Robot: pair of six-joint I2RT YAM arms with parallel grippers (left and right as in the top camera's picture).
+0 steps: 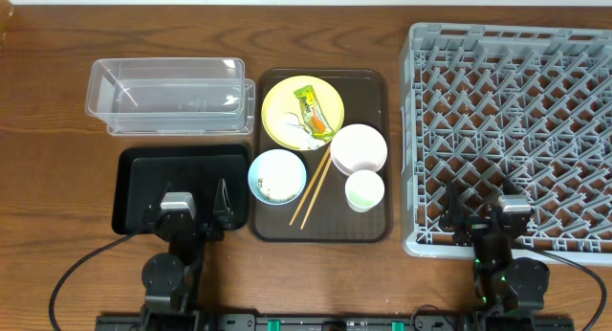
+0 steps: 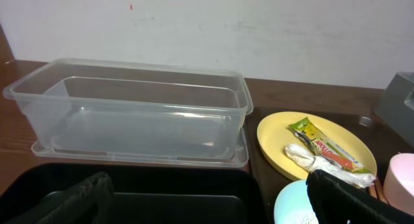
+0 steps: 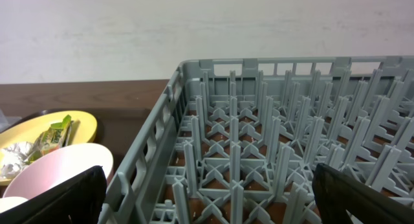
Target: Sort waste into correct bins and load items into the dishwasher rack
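The yellow plate (image 1: 301, 112) on the brown serving tray (image 1: 373, 87) holds the green-and-orange wrapper (image 1: 311, 108) and a crumpled white tissue. The light blue bowl (image 1: 277, 175), white bowl (image 1: 359, 147), small white cup (image 1: 364, 189) and chopsticks (image 1: 311, 188) also lie on that tray. The clear tub (image 1: 170, 94) and black tray (image 1: 134, 183) sit at the left. The grey rack (image 1: 512, 130) is at the right. My left gripper (image 1: 192, 209) is open over the black tray (image 2: 181, 191). My right gripper (image 1: 490, 214) is open over the rack's (image 3: 272, 140) near edge. The plate (image 2: 275, 143) and wrapper (image 2: 323, 146) show in the left wrist view.
The wooden table (image 1: 57, 130) extends left of the tub and black tray. Black cables (image 1: 76, 264) run along the front edge by both arm bases.
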